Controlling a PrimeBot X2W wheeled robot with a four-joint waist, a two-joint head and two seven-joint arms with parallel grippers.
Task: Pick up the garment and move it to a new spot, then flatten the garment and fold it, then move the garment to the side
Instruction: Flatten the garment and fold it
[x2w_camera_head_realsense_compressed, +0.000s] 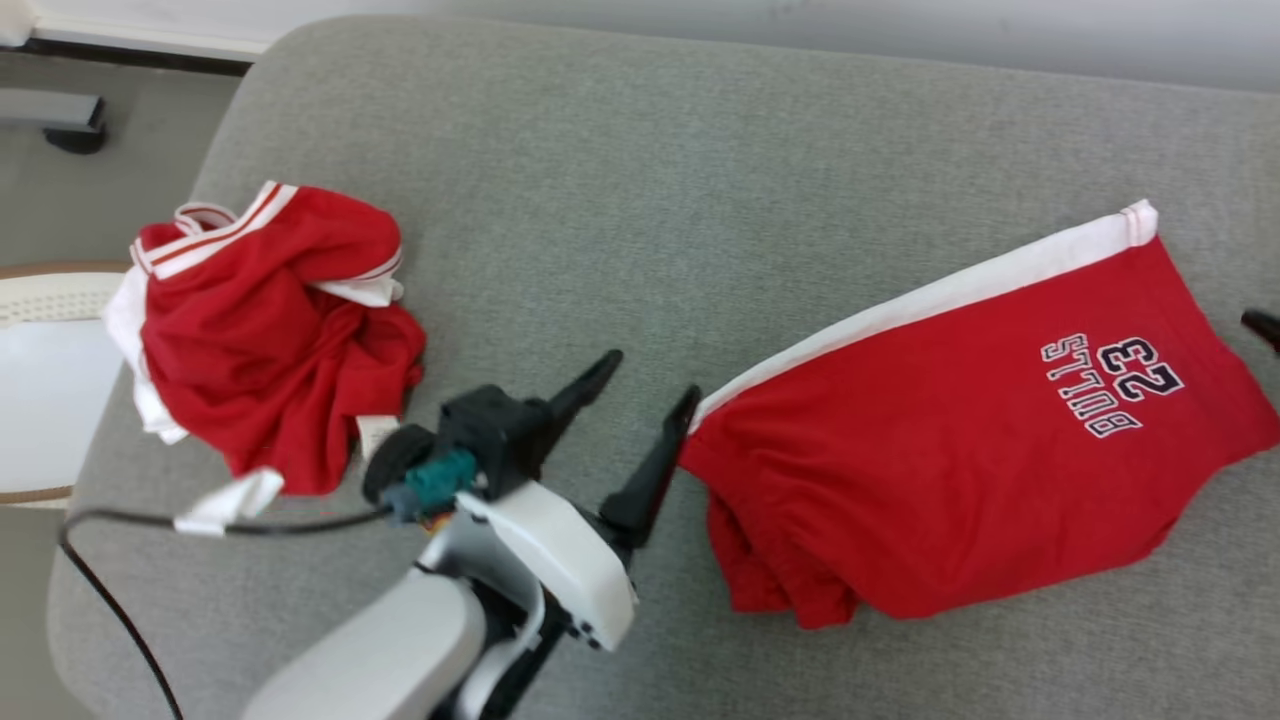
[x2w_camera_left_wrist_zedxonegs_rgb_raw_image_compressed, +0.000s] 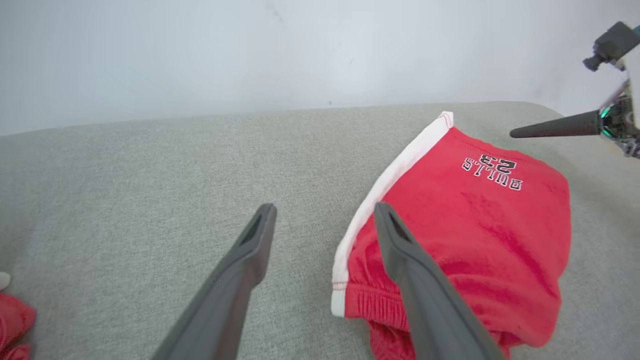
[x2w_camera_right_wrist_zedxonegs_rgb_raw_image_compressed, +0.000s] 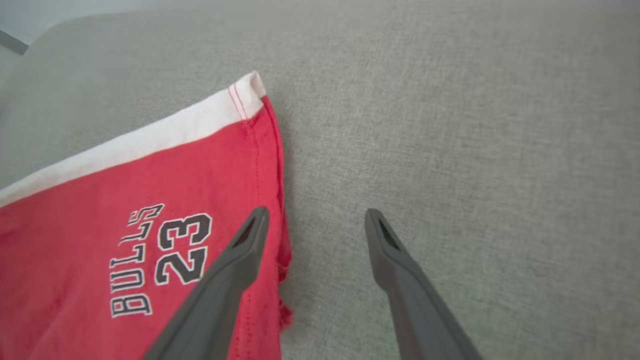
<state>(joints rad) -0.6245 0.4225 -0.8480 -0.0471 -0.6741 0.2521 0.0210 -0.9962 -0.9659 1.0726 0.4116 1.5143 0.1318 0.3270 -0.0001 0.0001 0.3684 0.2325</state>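
On couch (x2w_camera_head_realsense_compressed: 600, 150), red shorts (x2w_camera_head_realsense_compressed: 960, 430), crumpled jersey (x2w_camera_head_realsense_compressed: 270, 330)

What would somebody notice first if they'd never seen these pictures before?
First, the bright red shorts printed BULLS 23, lying on the right of the grey cushion. Next, a crumpled red and white garment bunched at the cushion's left edge. Between them, the left gripper is open, one finger close beside the shorts.
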